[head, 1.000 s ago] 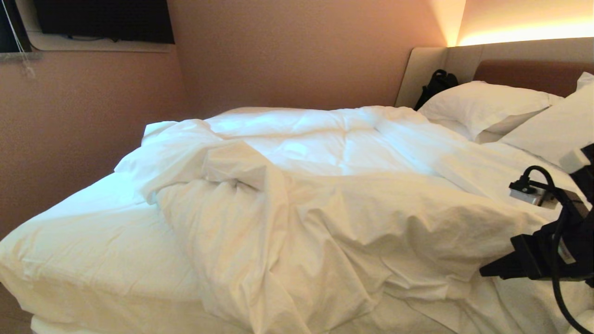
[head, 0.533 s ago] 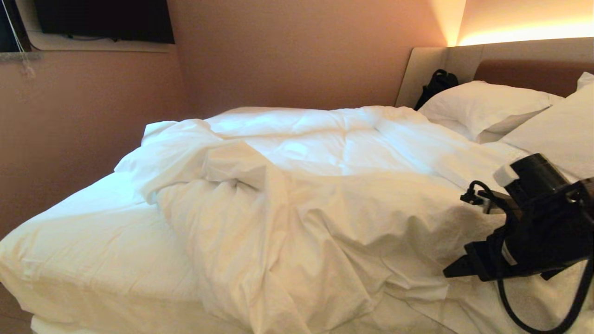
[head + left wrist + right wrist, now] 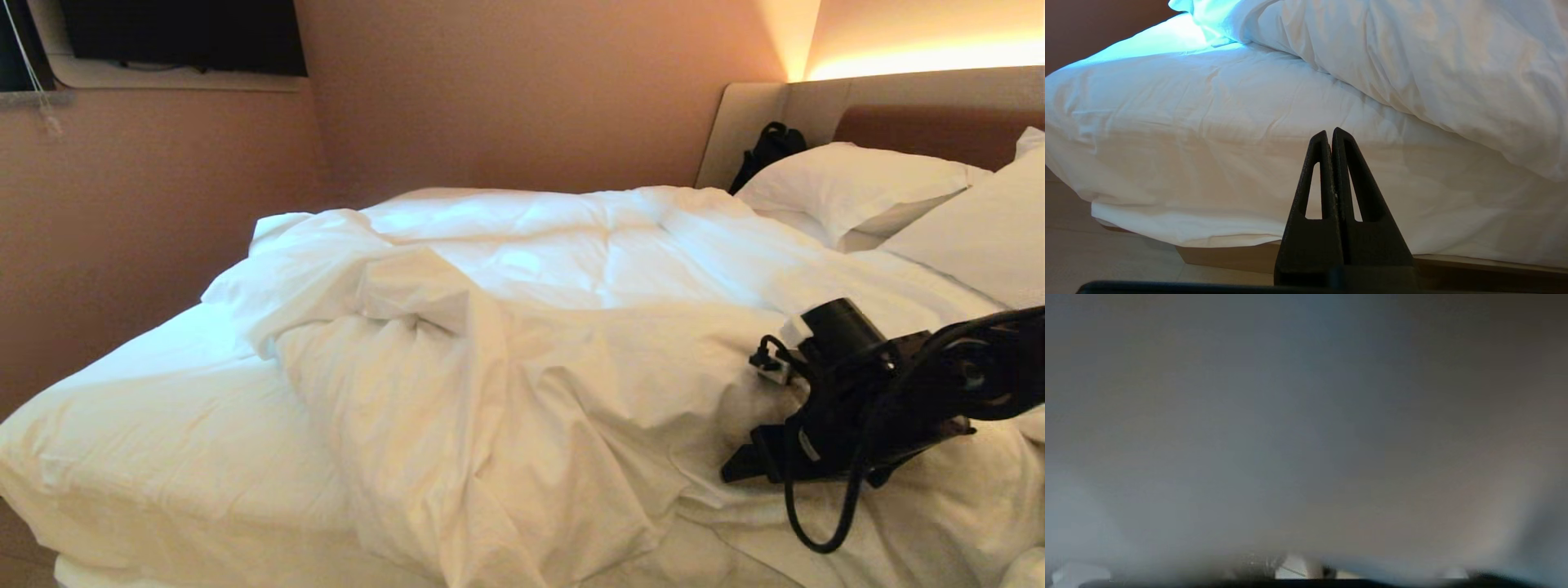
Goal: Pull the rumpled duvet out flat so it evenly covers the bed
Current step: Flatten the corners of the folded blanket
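Observation:
The duvet [image 3: 571, 343] lies rumpled in a heap across the middle of the bed [image 3: 147, 425], folded back so the bare sheet shows at the near left corner. My right gripper [image 3: 739, 467] reaches in from the right and sits low against the duvet's near right part. The right wrist view shows only blurred pale fabric close up. My left gripper [image 3: 1329, 132] is shut and empty. It hangs off the side of the bed, level with the mattress [image 3: 1208, 143], below the duvet's overhanging edge [image 3: 1433, 61]. It is outside the head view.
Two white pillows [image 3: 849, 188] [image 3: 980, 229] lean on the padded headboard [image 3: 922, 131]. A black object [image 3: 767, 151] stands in the far corner beside it. A pink wall [image 3: 490, 98] runs along the bed's far side. The floor [image 3: 1106, 261] and box base [image 3: 1229, 257] lie below the mattress.
My right arm has swung in from the right edge, leftward and down onto the duvet. The duvet's folds and the left gripper look the same.

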Motion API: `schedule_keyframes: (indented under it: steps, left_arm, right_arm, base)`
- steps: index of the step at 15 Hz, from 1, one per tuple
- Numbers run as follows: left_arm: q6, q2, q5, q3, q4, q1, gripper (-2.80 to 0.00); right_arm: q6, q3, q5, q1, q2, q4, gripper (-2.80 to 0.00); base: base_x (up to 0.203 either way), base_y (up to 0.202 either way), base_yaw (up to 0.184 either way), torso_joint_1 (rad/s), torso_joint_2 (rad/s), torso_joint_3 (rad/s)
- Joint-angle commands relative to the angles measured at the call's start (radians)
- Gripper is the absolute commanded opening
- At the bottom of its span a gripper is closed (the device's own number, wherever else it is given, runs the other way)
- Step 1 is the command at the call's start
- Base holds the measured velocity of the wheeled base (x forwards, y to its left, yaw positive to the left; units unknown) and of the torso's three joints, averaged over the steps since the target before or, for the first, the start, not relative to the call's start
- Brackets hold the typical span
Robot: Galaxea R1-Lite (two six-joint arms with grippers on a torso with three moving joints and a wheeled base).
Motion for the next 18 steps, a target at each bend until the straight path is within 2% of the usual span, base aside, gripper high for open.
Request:
schedule_keyframes:
  steps: [1, 3, 5, 6, 9, 13, 18]
  left_arm:
    - [0.000, 0.000, 0.000, 0.000, 0.000, 0.000, -2.80]
    - [0.000, 0.000, 0.000, -0.001, 0.000, 0.000, -2.80]
    - [0.000, 0.001, 0.000, -0.001, 0.000, 0.000, -2.80]
    - [0.000, 0.001, 0.000, 0.000, 0.000, 0.000, -2.80]
    - [0.000, 0.000, 0.000, 0.000, 0.000, 0.000, -2.80]
    - [0.000, 0.001, 0.000, 0.000, 0.000, 0.000, -2.80]
    - [0.000, 0.001, 0.000, 0.000, 0.000, 0.000, -2.80]
  right_arm:
    - [0.057, -0.001, 0.001, 0.000, 0.095, -0.110, 0.00]
    - [0.115, -0.001, 0.001, 0.000, 0.164, -0.199, 0.00]
    - [0.140, 0.001, 0.002, 0.009, 0.212, -0.234, 0.00]
    - [0.146, 0.003, 0.002, 0.011, 0.209, -0.233, -2.80]
    - [0.165, 0.012, 0.003, 0.012, 0.173, -0.227, -2.80]
    - [0.171, 0.061, 0.004, 0.030, 0.030, -0.200, -2.80]
    - [0.243, 0.084, 0.027, 0.073, -0.220, 0.079, -2.80]
  base:
    - [0.000, 0.000, 0.000, 0.000, 0.00, 0.000]
    - [0.000, 0.000, 0.000, 0.000, 0.00, 0.000]
    - [0.000, 0.000, 0.000, 0.000, 0.00, 0.000]
    - [0.000, 0.000, 0.000, 0.000, 0.00, 0.000]
    - [0.000, 0.000, 0.000, 0.000, 0.00, 0.000]
    - [0.000, 0.000, 0.000, 0.000, 0.00, 0.000]
    - [0.000, 0.000, 0.000, 0.000, 0.00, 0.000]
